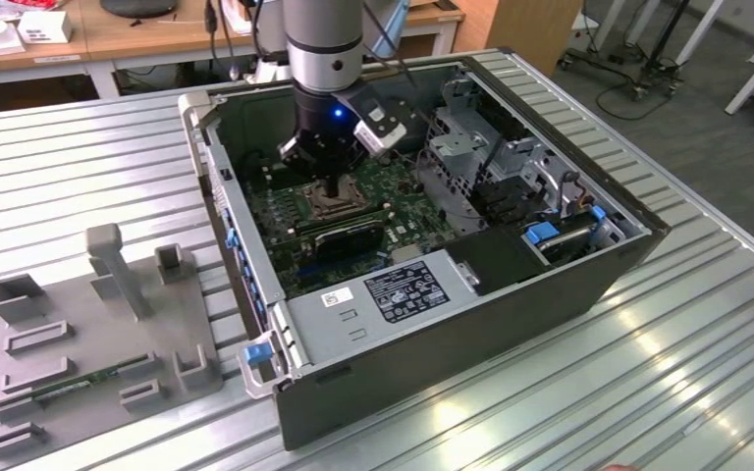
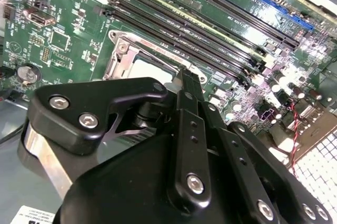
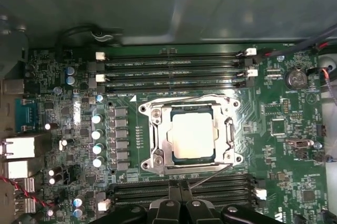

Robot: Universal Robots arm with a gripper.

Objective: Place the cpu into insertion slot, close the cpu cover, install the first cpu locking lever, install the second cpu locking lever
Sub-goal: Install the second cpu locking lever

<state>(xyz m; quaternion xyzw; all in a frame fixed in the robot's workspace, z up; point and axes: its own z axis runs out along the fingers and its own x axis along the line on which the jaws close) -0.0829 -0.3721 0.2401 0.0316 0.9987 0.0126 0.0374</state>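
The cpu (image 3: 192, 136) lies flat in the insertion slot (image 3: 156, 156), its pale metal face up. The cpu cover (image 3: 166, 138) is down around it as a silvery frame. One thin wire locking lever (image 3: 184, 98) runs flat along one side of the socket. The other lever (image 3: 211, 176) slants out from the opposite side, its free end at my fingertips. My gripper (image 3: 181, 191) is shut, with its black fingers together at the socket's edge. In the exterior view the gripper (image 1: 339, 188) stands straight over the socket (image 1: 326, 204). In the second wrist view its tip (image 2: 189, 79) partly hides the cpu (image 2: 146, 68).
The green motherboard (image 1: 397, 186) sits inside an open computer case (image 1: 482, 324) on a slatted metal table. Long black memory slots (image 3: 174, 66) flank the socket on two sides. Drive cages (image 1: 482, 147) rise at the exterior view's right. A grey fixture (image 1: 89, 334) stands at its left.
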